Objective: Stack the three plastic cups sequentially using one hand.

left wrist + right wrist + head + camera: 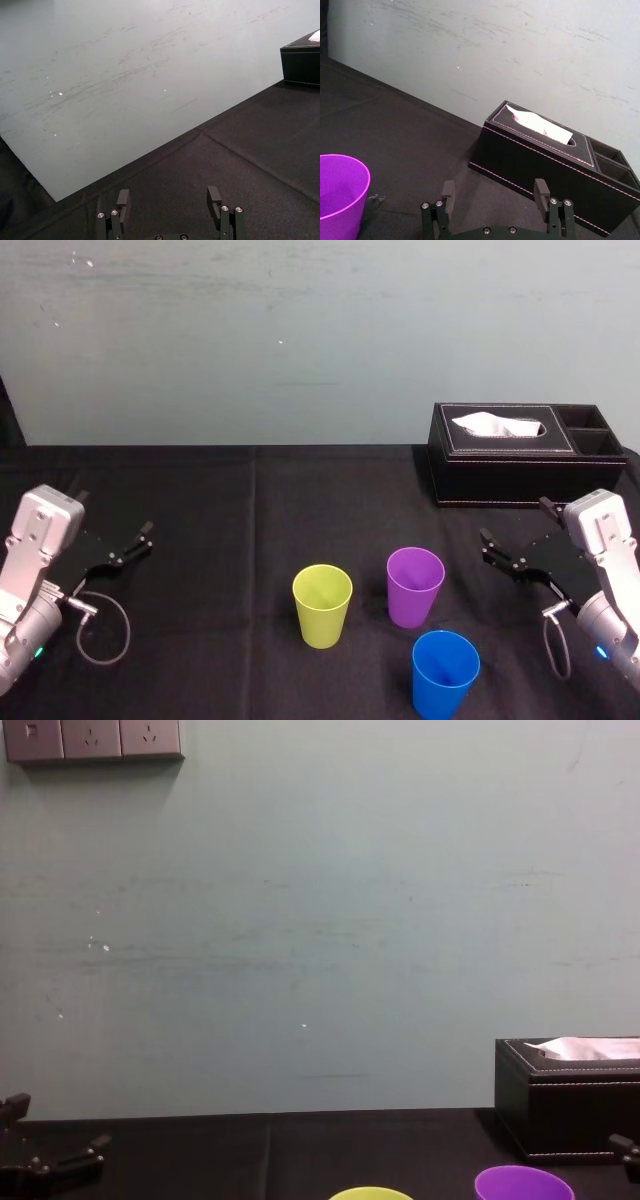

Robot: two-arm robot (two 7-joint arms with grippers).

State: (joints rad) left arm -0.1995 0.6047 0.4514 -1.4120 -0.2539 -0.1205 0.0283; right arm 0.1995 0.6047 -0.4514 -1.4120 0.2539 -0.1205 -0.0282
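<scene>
Start: nothing stacked. Right gripper point(516, 521) spread, empty, near purple cup point(415, 586) (left gripper point(115, 515) spread too, idle). Next, probably: grip purple cup, nest into blue cup point(445, 673).

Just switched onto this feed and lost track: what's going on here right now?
Nothing is being handled yet. The yellow-green cup, purple cup and blue cup each stand upright on the black table, none nested. The left gripper hovers over the table's left side and the right gripper over its right, nearer the purple cup. Both have their fingers open and empty. A black tissue box sits at the far right. Stacking has not started.
</scene>
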